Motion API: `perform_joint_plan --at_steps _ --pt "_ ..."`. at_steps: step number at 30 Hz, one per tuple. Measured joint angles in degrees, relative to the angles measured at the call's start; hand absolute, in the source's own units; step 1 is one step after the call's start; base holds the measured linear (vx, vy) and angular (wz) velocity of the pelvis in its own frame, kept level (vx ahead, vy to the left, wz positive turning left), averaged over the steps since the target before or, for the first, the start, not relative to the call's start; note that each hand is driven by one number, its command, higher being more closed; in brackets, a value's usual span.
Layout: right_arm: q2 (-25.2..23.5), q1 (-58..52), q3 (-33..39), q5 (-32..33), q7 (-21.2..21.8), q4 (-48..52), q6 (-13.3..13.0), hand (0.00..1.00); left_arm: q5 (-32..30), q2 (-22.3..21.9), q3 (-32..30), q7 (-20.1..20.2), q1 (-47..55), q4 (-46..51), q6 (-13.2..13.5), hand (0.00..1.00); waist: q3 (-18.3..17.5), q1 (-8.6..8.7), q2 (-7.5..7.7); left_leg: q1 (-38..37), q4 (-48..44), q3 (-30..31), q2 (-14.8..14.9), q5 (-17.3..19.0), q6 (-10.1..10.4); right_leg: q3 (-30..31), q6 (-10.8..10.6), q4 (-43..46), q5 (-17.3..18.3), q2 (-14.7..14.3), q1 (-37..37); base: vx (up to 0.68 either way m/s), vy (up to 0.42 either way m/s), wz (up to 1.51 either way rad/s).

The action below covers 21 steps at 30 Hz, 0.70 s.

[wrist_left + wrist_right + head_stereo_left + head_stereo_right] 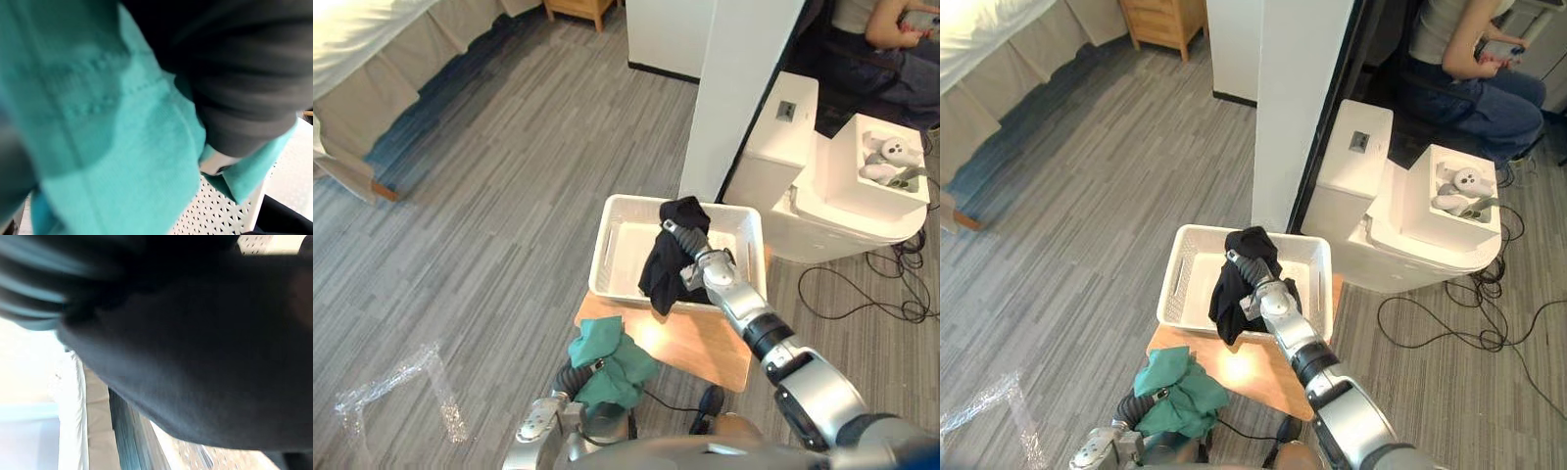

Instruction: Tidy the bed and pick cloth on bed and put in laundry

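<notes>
Left eye view | limp black cloth point(661, 269) over perforated basket point(610, 240) | right robot hand point(677, 233): cannot tell

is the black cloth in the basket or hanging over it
Hanging: black cloth drapes off the right robot hand over near rim of the white basket.

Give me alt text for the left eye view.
A black cloth hangs from the right hand above the white laundry basket, which sits on a wooden table. Nearer the robot, the left hand is covered by a green cloth. A person sits beyond.
</notes>
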<state>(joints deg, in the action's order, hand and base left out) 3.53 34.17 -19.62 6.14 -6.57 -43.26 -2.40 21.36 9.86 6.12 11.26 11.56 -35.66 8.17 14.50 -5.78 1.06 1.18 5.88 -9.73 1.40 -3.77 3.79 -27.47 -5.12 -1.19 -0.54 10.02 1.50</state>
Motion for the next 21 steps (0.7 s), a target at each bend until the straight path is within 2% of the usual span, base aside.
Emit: perform_joint_plan --at_steps 7,12,14,17,21 --pt "1.38 -1.04 0.3 2.78 2.05 -1.18 -0.21 0.0 -0.06 0.54 -0.56 0.01 -0.6 0.32 -0.11 1.0 1.84 -0.13 0.64 -0.31 0.09 -0.71 -0.18 -0.39 -0.69 0.35 0.23 0.06 0.18 0.03 0.2 -0.05 0.021 -0.01" --pt "3.49 -8.42 1.47 3.67 3.39 1.44 -2.29 0.0 -0.34 0.47 -0.6 -0.01 -0.1 0.31 -0.38 1.0 1.59 -0.04 1.02 -3.4 0.11 -1.68 -0.38 0.98 -1.39 1.87 -0.2 -0.35 0.59 -0.02 3.23 0.03 0.02 -0.11" --pt "3.84 -13.05 1.4 3.48 4.29 4.25 -3.66 0.0 -1.39 0.35 -0.95 -0.01 0.81 0.25 -0.43 1.0 1.12 0.28 1.37 -4.97 0.12 -2.76 -0.41 1.97 -1.5 2.98 -0.41 -0.6 0.84 -0.1 4.23 0.05 0.017 -0.24" --pt "4.51 -15.95 1.45 1.29 5.09 5.78 -4.24 0.0 -2.88 0.15 -1.65 0.01 0.96 -0.21 -0.46 1.0 0.59 0.9 1.86 -6.17 0.11 -3.43 -0.43 2.7 -1.42 3.37 -0.65 -0.88 1.02 -0.14 5.11 0.08 0.014 -0.15" --pt "5.46 -18.45 1.46 -1.71 6.29 8.27 -4.34 0.0 -4.08 0.15 -1.65 0.0 1.13 -1.44 -0.36 1.0 -2.04 1.99 2.41 -6.57 -0.03 -4.19 -0.62 3.05 -1.3 3.62 -0.73 -1.7 1.02 -0.17 5.42 0.12 0.007 -0.05"
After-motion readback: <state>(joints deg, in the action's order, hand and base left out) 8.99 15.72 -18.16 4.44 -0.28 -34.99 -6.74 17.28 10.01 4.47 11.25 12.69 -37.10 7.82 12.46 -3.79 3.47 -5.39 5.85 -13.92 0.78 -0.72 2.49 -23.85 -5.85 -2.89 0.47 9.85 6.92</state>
